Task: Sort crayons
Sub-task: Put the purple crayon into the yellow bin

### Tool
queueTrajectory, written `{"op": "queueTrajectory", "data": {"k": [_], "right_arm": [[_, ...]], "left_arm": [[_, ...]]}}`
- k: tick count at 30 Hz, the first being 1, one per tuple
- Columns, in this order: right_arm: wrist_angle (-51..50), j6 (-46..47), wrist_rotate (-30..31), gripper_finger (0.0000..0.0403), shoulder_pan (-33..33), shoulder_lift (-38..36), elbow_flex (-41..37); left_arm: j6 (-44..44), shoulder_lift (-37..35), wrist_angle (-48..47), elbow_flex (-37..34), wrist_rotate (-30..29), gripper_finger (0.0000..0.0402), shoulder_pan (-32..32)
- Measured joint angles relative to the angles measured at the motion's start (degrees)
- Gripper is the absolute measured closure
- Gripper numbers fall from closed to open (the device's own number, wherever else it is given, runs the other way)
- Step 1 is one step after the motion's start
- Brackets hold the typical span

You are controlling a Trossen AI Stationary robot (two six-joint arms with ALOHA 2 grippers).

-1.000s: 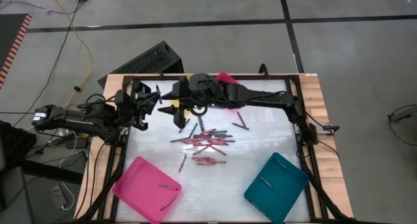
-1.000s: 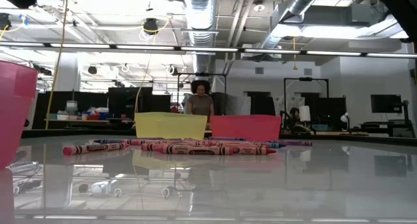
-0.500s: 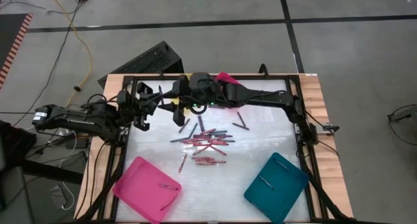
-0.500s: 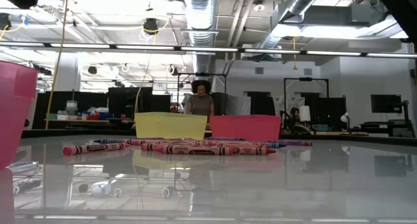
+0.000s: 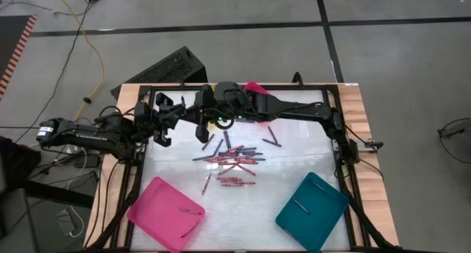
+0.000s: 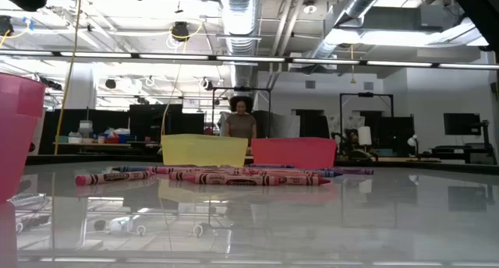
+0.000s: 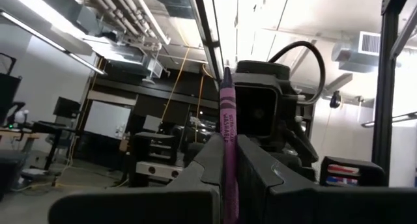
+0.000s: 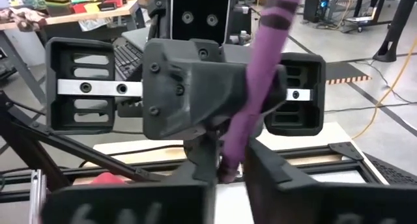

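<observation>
Floor: grey concrete (image 5: 221, 18), dark seam lines crossing it
Cable: yellow cable (image 5: 92, 40) trailing over floor, upper left
Floor marking: red-white striped strip (image 5: 16, 51) at left edge
Ceiling: exposed silver ducts (image 6: 238, 7), pipes, long light strips (image 6: 234, 59)
Back of room: dark monitors (image 6: 460, 125), benches with clutter, person (image 6: 239, 121) standing mid-distance
Workbench: wood top with coloured items (image 8: 71, 9), black frame legs

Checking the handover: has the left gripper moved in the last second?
Yes. The left gripper has shifted along the table's far frame rail toward the right gripper.
</observation>
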Motion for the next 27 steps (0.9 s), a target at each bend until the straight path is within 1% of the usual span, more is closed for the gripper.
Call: {"op": "queueTrajectory", "data": {"k": [2,3,10,13,16,20,27], "right_arm": [[-0.2,0.1,0.0,0.0384,0.0,0.0,0.0],[-0.3,0.1,0.0,0.0391,0.0,0.0,0.0],[-2.4,2.0,0.4,0.0398,0.0,0.0,0.1],[-2.8,3.2,2.3,0.0398,-0.1,0.0,0.1],[-3.3,3.3,4.1,0.0399,-0.6,0.0,0.0],[-6.0,4.1,4.2,0.04,-1.7,-0.2,0.0],[-11.8,4.5,5.3,0.0399,-4.3,-1.0,0.1]], "left_arm": [[0.2,0.0,-0.5,0.0,0.1,0.0395,0.0],[0.2,0.0,-0.5,0.0,0.1,0.0395,0.0],[0.2,0.0,-1.4,0.0,0.0,0.0395,0.0],[0.1,0.0,-3.0,0.0,-2.6,0.0388,0.0],[-0.1,0.0,-4.6,0.0,-3.9,0.0365,0.0],[-0.1,-0.1,-6.2,0.0,-4.3,0.032,0.0],[-0.5,-0.8,-12.0,0.0,-8.2,0.0248,-0.1]]}}
